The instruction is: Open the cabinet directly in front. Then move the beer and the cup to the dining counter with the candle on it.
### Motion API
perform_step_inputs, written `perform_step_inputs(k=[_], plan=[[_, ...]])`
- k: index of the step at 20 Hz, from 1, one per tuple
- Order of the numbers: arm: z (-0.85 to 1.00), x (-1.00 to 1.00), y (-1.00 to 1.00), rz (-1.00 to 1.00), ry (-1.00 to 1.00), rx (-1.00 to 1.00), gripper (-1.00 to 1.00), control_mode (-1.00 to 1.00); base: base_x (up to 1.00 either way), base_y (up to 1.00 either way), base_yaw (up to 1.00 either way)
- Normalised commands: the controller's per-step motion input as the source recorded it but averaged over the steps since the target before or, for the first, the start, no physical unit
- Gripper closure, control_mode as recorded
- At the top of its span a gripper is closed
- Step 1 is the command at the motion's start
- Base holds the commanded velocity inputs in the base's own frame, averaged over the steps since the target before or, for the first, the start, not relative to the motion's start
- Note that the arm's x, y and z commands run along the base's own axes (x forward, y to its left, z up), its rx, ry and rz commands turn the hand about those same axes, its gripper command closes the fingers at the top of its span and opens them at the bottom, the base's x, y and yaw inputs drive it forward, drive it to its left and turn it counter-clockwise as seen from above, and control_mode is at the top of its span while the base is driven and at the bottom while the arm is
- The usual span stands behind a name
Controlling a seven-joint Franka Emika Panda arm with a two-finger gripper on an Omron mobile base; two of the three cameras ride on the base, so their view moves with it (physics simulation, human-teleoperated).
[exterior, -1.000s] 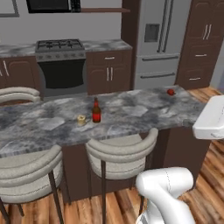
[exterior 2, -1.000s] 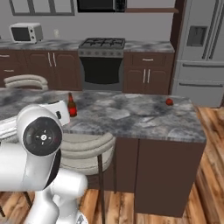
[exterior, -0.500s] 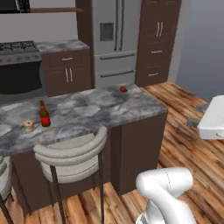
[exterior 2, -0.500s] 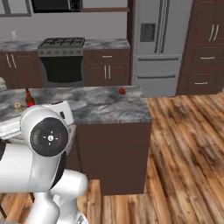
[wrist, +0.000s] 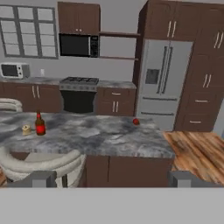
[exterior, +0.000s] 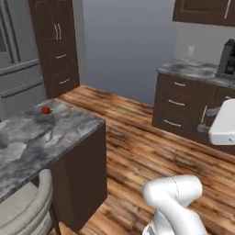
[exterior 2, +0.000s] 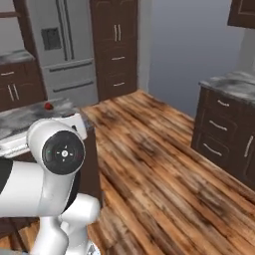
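Beer (wrist: 40, 124) stands on dining counter (wrist: 105, 139) at left of hand view, candle (wrist: 26, 129) just beside it, both apart from small red round thing (wrist: 136, 121) by far edge. Gripper (wrist: 112, 178) w/ jaws wide, holding nothing. Vs 0.5 s ago base views have swung right: bottle gone from them, now wood floor (exterior: 151, 151), counter corner, low drawer cabinet (exterior: 183, 108).

White rounded arm links, dark circular joint cap.
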Motion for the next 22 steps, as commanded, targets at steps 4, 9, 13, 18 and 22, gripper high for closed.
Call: perform_step_inputs(k=[4,9,13,18,22], plan=[[0.0,0.0,0.0,0.0,0.0,0.0,-1.0,1.0,0.38,-0.01,-0.88],[0.0,0.0,0.0,0.0,0.0,0.0,-1.0,1.0,0.45,-0.06,-0.85],[0.0,0.0,0.0,0.0,0.0,0.0,-1.0,1.0,0.48,0.0,-0.77],[0.0,0.0,0.0,0.0,0.0,0.0,-1.0,1.0,0.48,0.0,-0.69],[0.0,0.0,0.0,0.0,0.0,0.0,-1.0,1.0,0.52,0.0,-0.6]])
